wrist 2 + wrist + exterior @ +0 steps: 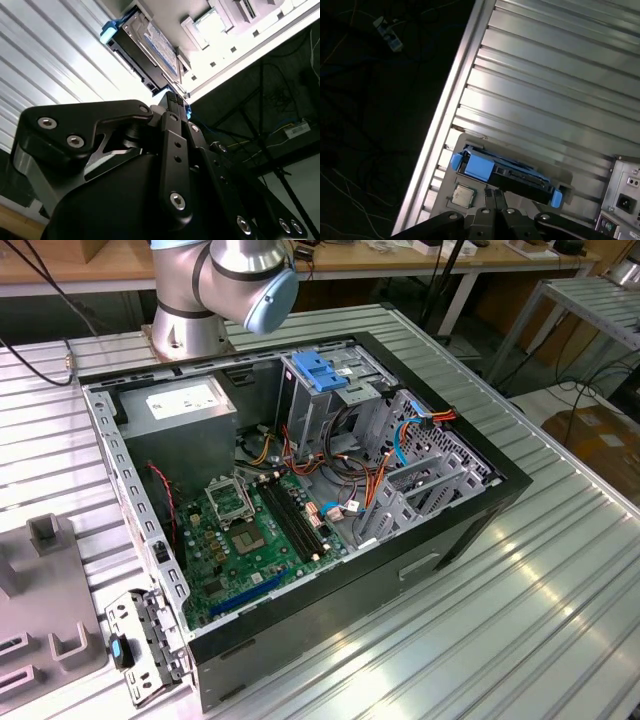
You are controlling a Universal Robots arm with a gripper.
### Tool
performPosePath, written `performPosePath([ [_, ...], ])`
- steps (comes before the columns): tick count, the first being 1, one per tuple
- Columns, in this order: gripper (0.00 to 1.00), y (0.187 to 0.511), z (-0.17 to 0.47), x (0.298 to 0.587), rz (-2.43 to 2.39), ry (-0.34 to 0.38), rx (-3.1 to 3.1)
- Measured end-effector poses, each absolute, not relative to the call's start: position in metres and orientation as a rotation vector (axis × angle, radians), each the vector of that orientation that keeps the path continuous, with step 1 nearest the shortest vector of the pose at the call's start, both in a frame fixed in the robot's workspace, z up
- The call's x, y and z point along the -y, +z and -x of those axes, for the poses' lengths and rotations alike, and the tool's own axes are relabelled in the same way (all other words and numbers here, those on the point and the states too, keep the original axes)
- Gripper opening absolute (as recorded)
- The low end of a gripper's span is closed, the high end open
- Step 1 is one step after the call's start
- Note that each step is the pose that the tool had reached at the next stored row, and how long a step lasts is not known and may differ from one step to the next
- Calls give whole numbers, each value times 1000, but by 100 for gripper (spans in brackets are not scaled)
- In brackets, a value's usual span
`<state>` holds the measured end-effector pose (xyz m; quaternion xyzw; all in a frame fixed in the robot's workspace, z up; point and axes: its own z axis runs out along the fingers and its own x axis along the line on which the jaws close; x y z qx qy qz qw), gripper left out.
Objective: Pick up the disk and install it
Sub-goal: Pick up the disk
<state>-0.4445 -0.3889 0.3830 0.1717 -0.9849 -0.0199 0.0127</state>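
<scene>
The disk [506, 175], a flat metal drive with blue plastic side rails, stands on a grey holder plate [470, 142] near the corner of the ribbed metal table. The second wrist view has the disk [150, 45] with its white and blue label facing sideways. My gripper [495, 196] hovers just short of the disk's near edge, its black fingers [172, 102] pressed together with nothing between them. The open computer case [300, 490] sits in the middle of the table in the exterior view, with an empty metal drive cage [330, 405] topped by a blue latch [318, 370].
A small processor chip [462, 196] lies on the holder beside the disk. The table edge [447, 110] drops to a dark floor with cables. The case's rear panel [625, 197] stands nearby. A grey power-supply box [180, 405] fills the case's back corner. A grey fixture [45, 585] lies at the exterior view's left.
</scene>
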Motion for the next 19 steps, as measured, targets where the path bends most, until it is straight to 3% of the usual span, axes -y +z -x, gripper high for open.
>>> performPosePath([
  [19, 11, 383, 444, 389, -1257, -51, 2841],
])
